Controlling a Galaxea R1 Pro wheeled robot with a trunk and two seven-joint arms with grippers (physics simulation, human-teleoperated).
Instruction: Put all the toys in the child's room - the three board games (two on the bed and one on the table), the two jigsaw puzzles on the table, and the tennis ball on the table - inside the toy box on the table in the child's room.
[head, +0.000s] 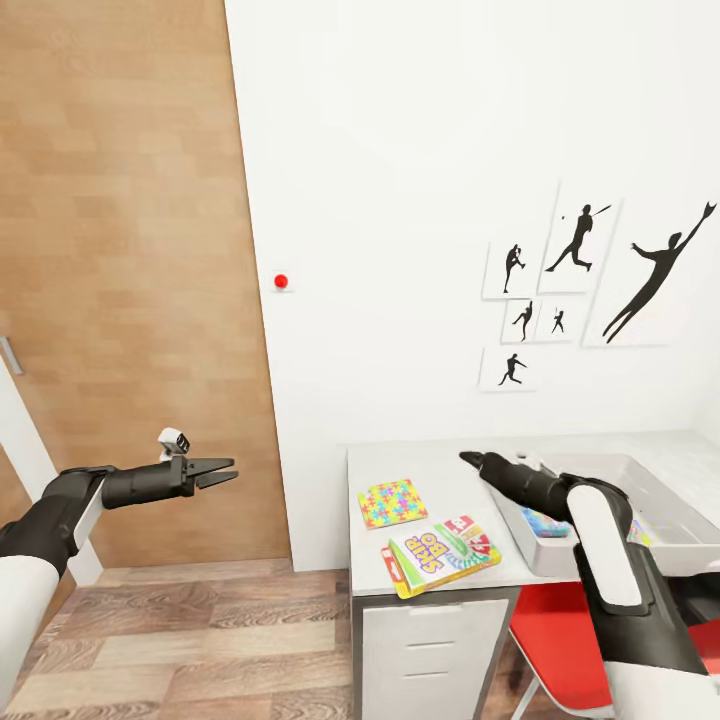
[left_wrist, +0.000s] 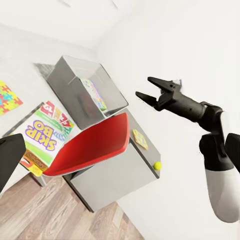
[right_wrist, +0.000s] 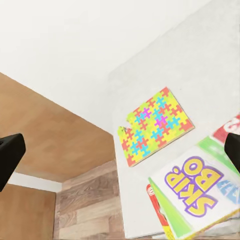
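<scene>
On the table (head: 420, 465) lie a jigsaw puzzle (head: 392, 502) (right_wrist: 156, 125) and, nearer the front edge, a yellow-green board game (head: 445, 555) (right_wrist: 197, 192) on top of a red-edged flat thing. The grey toy box (head: 548, 556) (left_wrist: 65, 85) stands to their right, with a colourful flat piece (left_wrist: 95, 95) inside. Past the box, the tennis ball (left_wrist: 157, 165) rests on the table with a small yellow flat piece (left_wrist: 140, 139) nearby. My right gripper (head: 475, 462) (left_wrist: 147, 87) hovers open and empty above the table, between puzzle and box. My left gripper (head: 228, 470) hangs open, left of the table.
A red chair (head: 560, 640) (left_wrist: 90, 145) is tucked under the table below the toy box. A wooden door (head: 130, 250) fills the left wall, and a red button (head: 281, 282) sits on the white wall. Wood-plank floor (head: 200, 640) lies left of the table.
</scene>
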